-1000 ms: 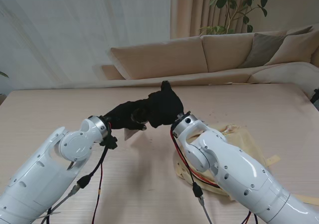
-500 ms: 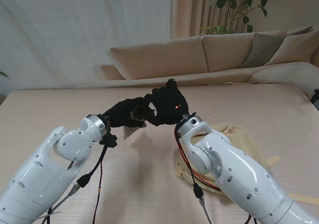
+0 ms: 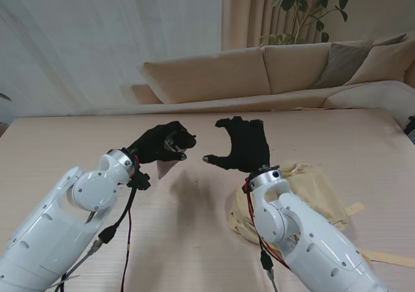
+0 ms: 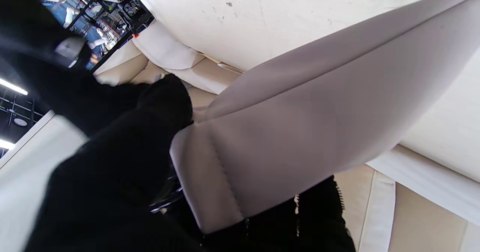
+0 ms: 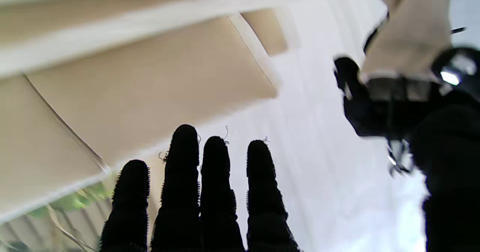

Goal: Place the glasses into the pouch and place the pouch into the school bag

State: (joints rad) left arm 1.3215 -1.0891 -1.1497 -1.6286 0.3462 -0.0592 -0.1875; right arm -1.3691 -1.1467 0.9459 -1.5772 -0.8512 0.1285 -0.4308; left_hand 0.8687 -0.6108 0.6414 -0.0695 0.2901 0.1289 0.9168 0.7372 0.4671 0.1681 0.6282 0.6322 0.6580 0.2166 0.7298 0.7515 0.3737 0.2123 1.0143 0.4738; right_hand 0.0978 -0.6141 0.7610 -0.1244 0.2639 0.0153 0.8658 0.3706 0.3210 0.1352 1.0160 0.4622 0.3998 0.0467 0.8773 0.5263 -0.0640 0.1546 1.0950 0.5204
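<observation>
My left hand (image 3: 159,144), in a black glove, is shut on the pale grey pouch (image 3: 167,169), which hangs from it above the table; the left wrist view fills with the pouch (image 4: 300,124). A glossy dark rim, seemingly the glasses (image 4: 165,199), shows at the pouch's end between my fingers. In the right wrist view a dark piece (image 5: 375,105) sits at the pouch's mouth. My right hand (image 3: 243,144) hovers to the right of the left hand, apart from it, open with fingers spread and nothing in it. The beige school bag (image 3: 318,182) lies on the table under my right forearm.
The pale wooden table (image 3: 78,136) stretches to both sides. A beige sofa (image 3: 259,71) stands beyond its far edge, with a plant (image 3: 311,6) and curtains behind. A bag strap (image 3: 389,259) trails toward the near right corner.
The right hand, pressed against the left hand and pouch a second ago, has pulled away to the right and opened. The left hand keeps its hold on the pouch, slightly raised.
</observation>
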